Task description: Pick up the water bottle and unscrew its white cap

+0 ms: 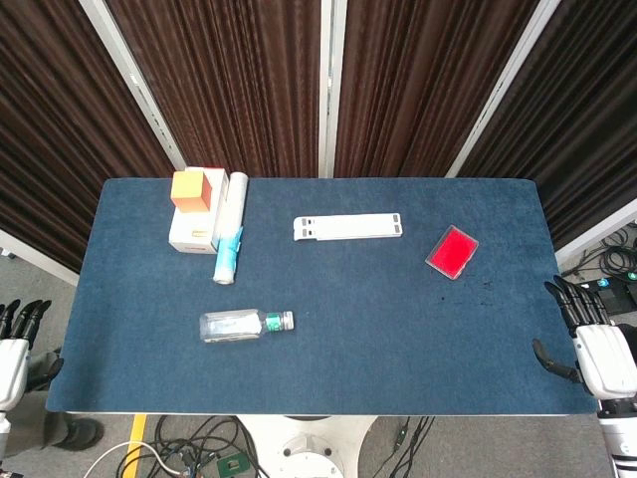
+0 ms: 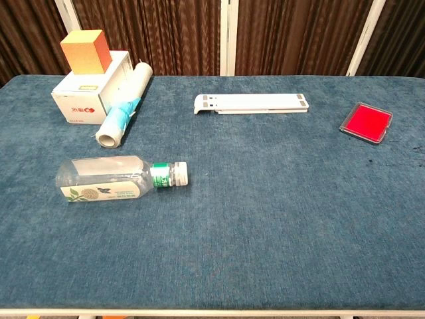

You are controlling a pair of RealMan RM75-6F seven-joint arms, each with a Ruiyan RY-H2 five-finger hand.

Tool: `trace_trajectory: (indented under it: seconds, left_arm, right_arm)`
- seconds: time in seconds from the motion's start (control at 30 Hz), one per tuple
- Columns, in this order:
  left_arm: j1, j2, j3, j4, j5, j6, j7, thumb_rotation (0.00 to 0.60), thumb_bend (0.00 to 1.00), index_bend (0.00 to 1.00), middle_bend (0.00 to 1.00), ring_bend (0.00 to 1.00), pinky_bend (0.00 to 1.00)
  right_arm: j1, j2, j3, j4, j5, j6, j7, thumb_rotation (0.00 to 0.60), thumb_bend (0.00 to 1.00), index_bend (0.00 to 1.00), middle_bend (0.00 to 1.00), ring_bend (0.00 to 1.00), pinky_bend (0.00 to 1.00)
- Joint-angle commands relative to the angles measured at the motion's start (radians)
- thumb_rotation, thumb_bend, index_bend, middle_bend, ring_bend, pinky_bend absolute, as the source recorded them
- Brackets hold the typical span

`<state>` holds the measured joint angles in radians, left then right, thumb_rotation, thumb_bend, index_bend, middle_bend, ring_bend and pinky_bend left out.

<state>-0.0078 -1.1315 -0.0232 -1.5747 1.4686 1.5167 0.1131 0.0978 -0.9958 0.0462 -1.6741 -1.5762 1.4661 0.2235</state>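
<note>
Left hand (image 1: 12,349) sits off the table's left edge, low in the head view, fingers pointing up and a bit apart, nothing in it. Only partly in frame; chest view doesn't show it. Right hand (image 1: 594,344) hangs just off the table's right edge near the front corner, fingers spread and pointing up/back, thumb sticking out toward the table, holding nothing. Also absent from the chest view. Both hands well apart from the bottle.

Water bottle (image 2: 109,179) lies on its side on the blue table (image 2: 279,219), front-left area, closer to the left hand than the right. Clear body w/ a label along it, green band at the neck, white cap (image 2: 180,173) still on and pointing toward the table's right. Nothing touches it.

Behind the bottle, toward the back-left corner: a white roll (image 2: 123,106) w/ a teal wrap near its front end, lying lengthwise front-to-back, its side against a white box (image 2: 86,98). An orange cube (image 2: 86,51) sits on top of the box at its back part.

Mid-table toward the back: a flat white folding stand (image 2: 252,103) lying across, left to right, apart from everything else.

Right side, toward the back: a red square case (image 2: 366,122) w/ clear rim, lying flat and turned at an angle, near the right edge. A few dark specks on the cloth just in front of it.

Dark curtains w/ white frame strips behind the table.
</note>
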Motion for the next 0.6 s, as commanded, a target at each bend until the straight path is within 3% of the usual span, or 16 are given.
trace_trajectory:
  seconds: [0.03, 0.4, 0.6]
  left_arm:
    - [0.000, 0.000, 0.000, -0.002, -0.001, -0.001, 0.002, 0.600, 0.21, 0.11, 0.10, 0.02, 0.00]
    - [-0.016, 0.005, -0.009, -0.023, 0.019, 0.002, 0.008, 0.600, 0.21, 0.11, 0.10, 0.01, 0.00]
    - [-0.105, 0.023, -0.028, -0.062, 0.082, -0.076, -0.028, 0.600, 0.21, 0.11, 0.10, 0.01, 0.00]
  right_arm:
    - [0.004, -0.003, 0.002, 0.002, 0.002, -0.004, 0.002, 0.600, 0.33, 0.00, 0.00, 0.00, 0.00]
    - [0.007, 0.003, 0.009, 0.022, -0.001, 0.010, 0.025, 0.600, 0.33, 0.00, 0.00, 0.00, 0.00]
    - [0.030, 0.015, 0.026, 0.030, -0.007, 0.002, 0.027, 0.600, 0.33, 0.00, 0.00, 0.00, 0.00]
